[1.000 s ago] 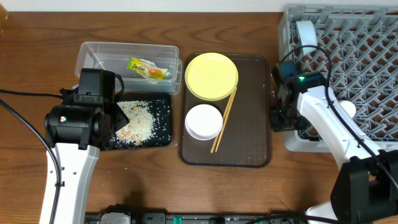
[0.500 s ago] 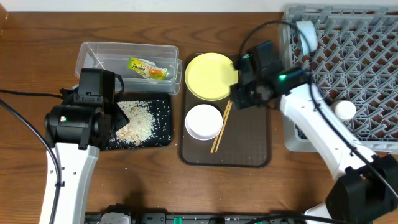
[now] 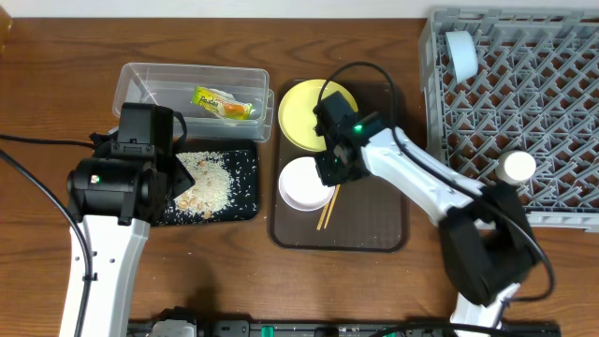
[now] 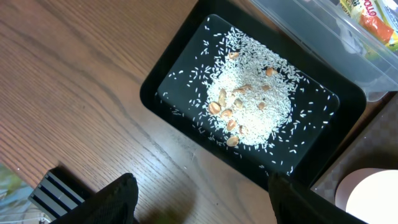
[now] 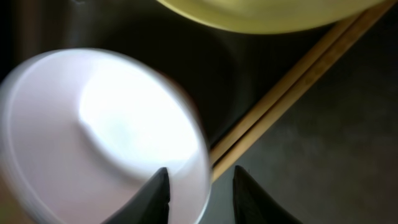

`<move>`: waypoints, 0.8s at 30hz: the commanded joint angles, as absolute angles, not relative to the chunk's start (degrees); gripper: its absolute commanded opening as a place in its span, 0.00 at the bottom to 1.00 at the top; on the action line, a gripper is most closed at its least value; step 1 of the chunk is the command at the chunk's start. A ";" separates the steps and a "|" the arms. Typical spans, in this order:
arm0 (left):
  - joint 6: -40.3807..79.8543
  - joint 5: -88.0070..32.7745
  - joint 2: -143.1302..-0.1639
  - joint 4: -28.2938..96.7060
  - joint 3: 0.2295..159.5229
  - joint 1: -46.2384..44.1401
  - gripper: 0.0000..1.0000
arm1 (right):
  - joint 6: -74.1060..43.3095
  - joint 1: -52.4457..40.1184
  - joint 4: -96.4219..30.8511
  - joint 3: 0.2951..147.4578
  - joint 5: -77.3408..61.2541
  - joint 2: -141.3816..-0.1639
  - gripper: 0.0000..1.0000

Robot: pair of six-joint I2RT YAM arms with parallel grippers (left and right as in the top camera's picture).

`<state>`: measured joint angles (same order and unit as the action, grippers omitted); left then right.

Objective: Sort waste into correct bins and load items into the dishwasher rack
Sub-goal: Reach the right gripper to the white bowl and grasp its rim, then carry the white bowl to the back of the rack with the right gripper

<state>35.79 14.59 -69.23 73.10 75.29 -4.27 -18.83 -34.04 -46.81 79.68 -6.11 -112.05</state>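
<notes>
The right hand (image 5: 202, 194) hangs low over the brown serving tray (image 3: 376, 217), open and holding nothing. One finger sits over the right rim of the white bowl (image 5: 93, 137) and the other over bare tray just outside it, so the rim falls between the two. The pair of chopsticks (image 5: 292, 93) lies just beside that outer finger, running slantwise up toward the yellow-green plate (image 5: 267, 11). This closeness is probably the main hazard: if the hand drops and closes here, the outer finger may land on the sticks, roll them apart or pinch one against the bowl wall. A grip on only a thin strip of smooth rim could also slip, letting the bowl tip or drop on the long carry to the dishwasher rack (image 3: 552, 112). The wrist view is blurred, so the depth of the bite cannot be told. Farther out, the left hand (image 4: 205, 205) is also spread and empty above the bench (image 3: 234, 281), near the black tray (image 4: 149, 93) of rice scraps (image 4: 255, 106). A careless sweep there could scatter grains.
</notes>
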 commanded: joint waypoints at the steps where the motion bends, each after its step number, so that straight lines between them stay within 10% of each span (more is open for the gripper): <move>1: 35.68 15.70 -69.23 73.28 75.55 -4.03 0.70 | -23.77 -35.11 -46.24 80.07 -4.54 -114.59 0.05; 14: 35.68 15.70 -69.23 73.28 75.55 -4.03 0.70 | -21.87 -28.36 -45.67 85.62 13.91 -102.00 0.01; 24: 35.68 15.73 -69.23 73.25 75.55 -4.03 0.70 | 4.08 -14.63 -26.70 85.71 33.32 -92.25 0.01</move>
